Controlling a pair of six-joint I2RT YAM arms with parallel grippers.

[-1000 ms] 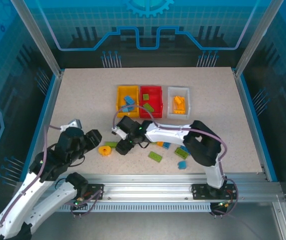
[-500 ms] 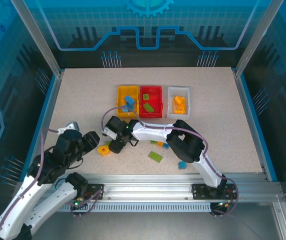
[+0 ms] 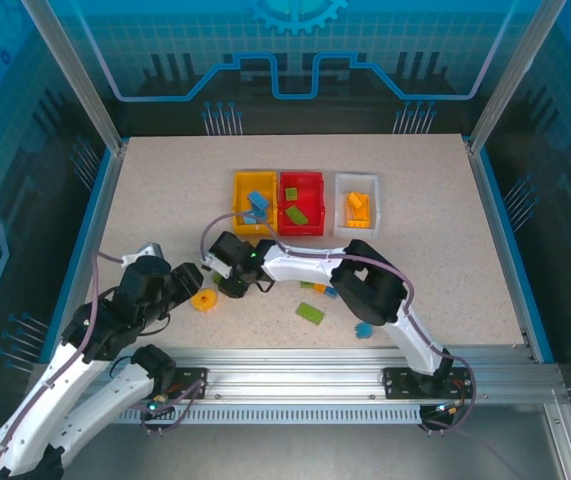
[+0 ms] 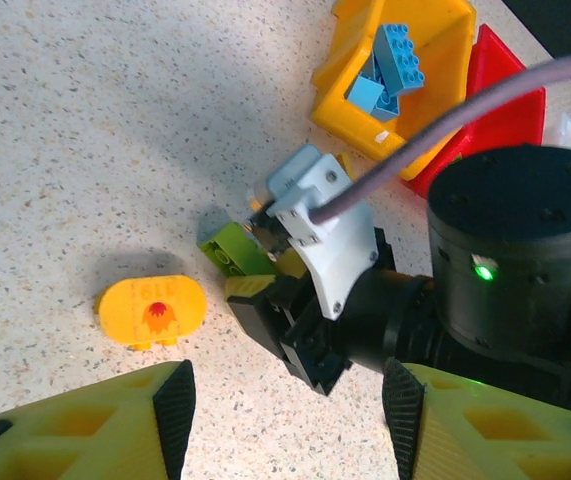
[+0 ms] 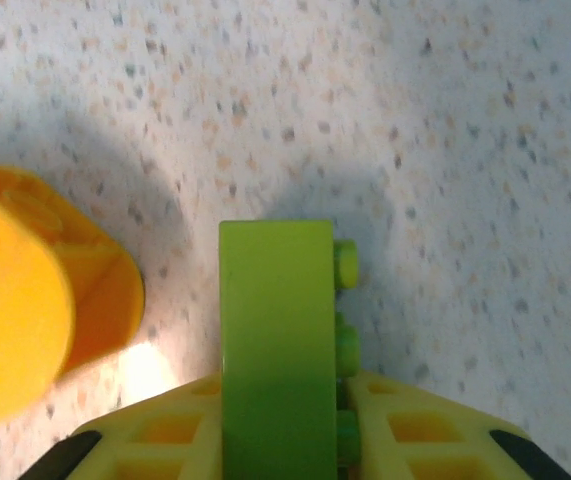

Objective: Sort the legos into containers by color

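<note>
Speckled counter (image 3: 165, 180) lies under your right claw (image 5: 285, 445), pinched on a green brick (image 5: 275, 330), likely bound for the red bin (image 3: 301, 176); your left claw (image 4: 285, 400) hangs open and empty nearby.

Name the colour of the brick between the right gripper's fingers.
Lime green brick; best in right wrist view.
</note>
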